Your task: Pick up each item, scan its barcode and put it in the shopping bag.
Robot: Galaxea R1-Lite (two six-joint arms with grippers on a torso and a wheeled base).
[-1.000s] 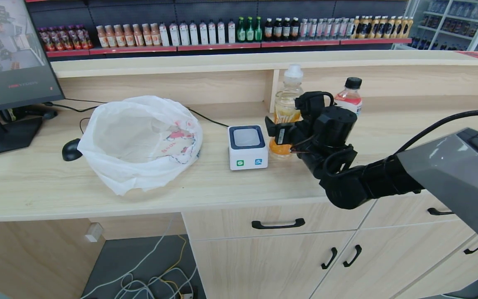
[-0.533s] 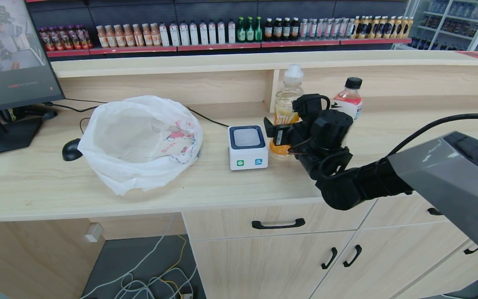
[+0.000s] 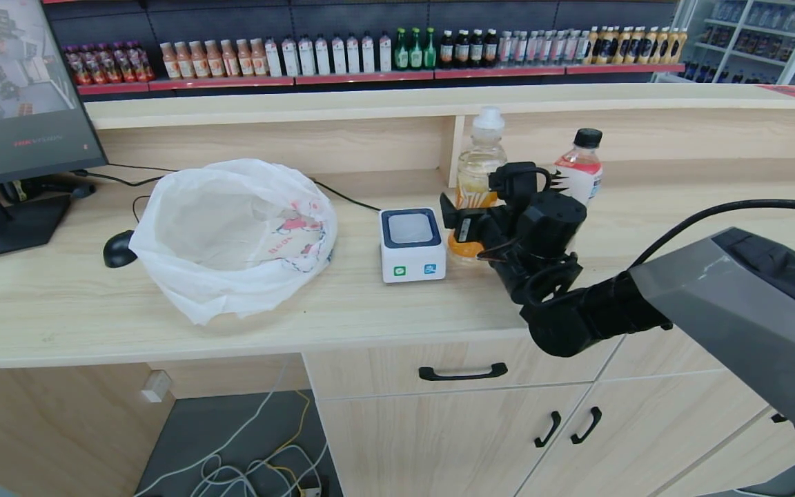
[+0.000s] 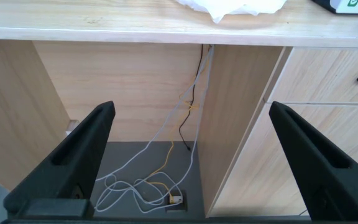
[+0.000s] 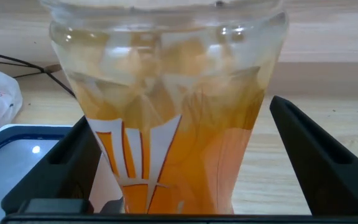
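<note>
Bottle of orange drink point(image 3: 478, 166) stands upright on the worktop point(image 3: 342, 304), just beside the white scanner point(image 3: 411, 243). The right end effector point(image 3: 465, 228) sits around its lower part, fingers apart on either side. The shopping bag point(image 3: 232, 235) lies open on the scanner's other side. The left end effector point(image 4: 191, 155) is in front of the worktop edge, fingers spread and holding nothing.

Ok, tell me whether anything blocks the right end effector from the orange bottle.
Nothing visible does. The bottle stands between the fingers of the open end effector, with no object in the gap. The scanner sits beside it, toward the bag.
</note>
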